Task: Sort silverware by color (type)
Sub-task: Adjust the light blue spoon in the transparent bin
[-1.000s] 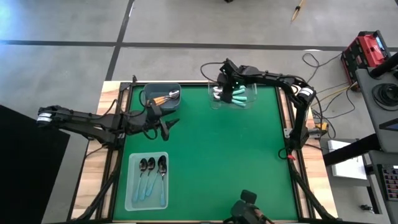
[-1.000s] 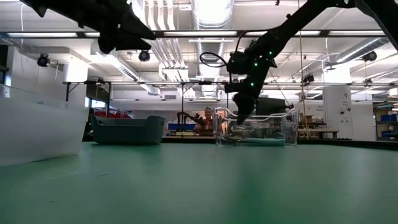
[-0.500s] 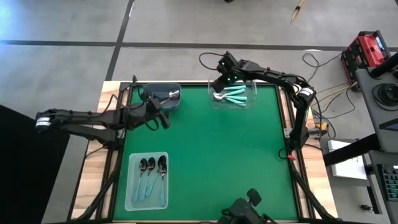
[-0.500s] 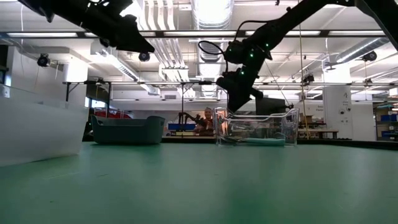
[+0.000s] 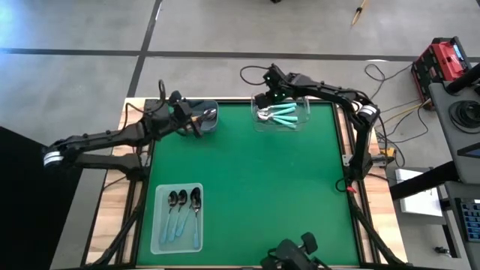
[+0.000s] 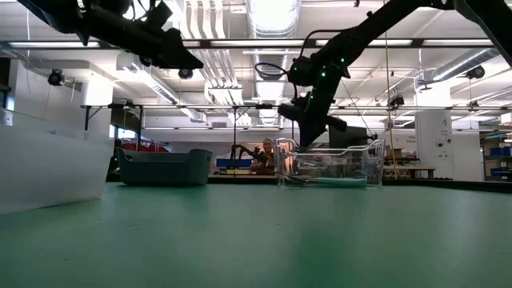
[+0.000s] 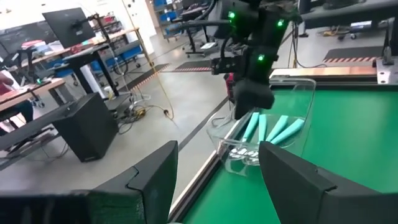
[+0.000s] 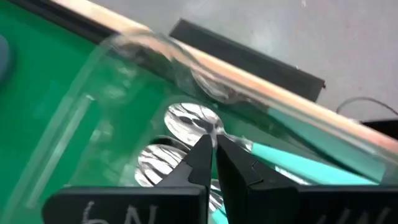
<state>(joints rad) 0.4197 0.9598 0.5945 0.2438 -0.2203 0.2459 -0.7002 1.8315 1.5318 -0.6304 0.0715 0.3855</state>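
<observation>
Several teal-handled spoons (image 5: 283,114) lie flat in a clear tray (image 5: 300,124) at the far right of the green mat. My right gripper (image 5: 262,100) hangs shut just above their silver bowls (image 8: 189,118), holding nothing. A grey bin (image 5: 180,112) at the far left holds spoons, of which one silver bowl (image 5: 211,114) shows. My left gripper (image 5: 196,126) hovers open over that bin, its fingers (image 7: 152,180) empty. Three dark-bowled spoons with light-blue handles (image 5: 182,214) lie in a pale tray (image 5: 159,240) at the near left.
The mat's middle is bare. A raised wooden frame (image 5: 135,112) edges the table. In the low view the grey bin (image 6: 164,168) and the clear tray (image 6: 328,164) stand side by side at the far edge, with both arms above them.
My left gripper has swung from over the mat toward the far edge, and now stands above the grey bin; it has turned about as it went. My right gripper has risen out of the clear tray and rolled; the teal spoons stay lying in the tray.
</observation>
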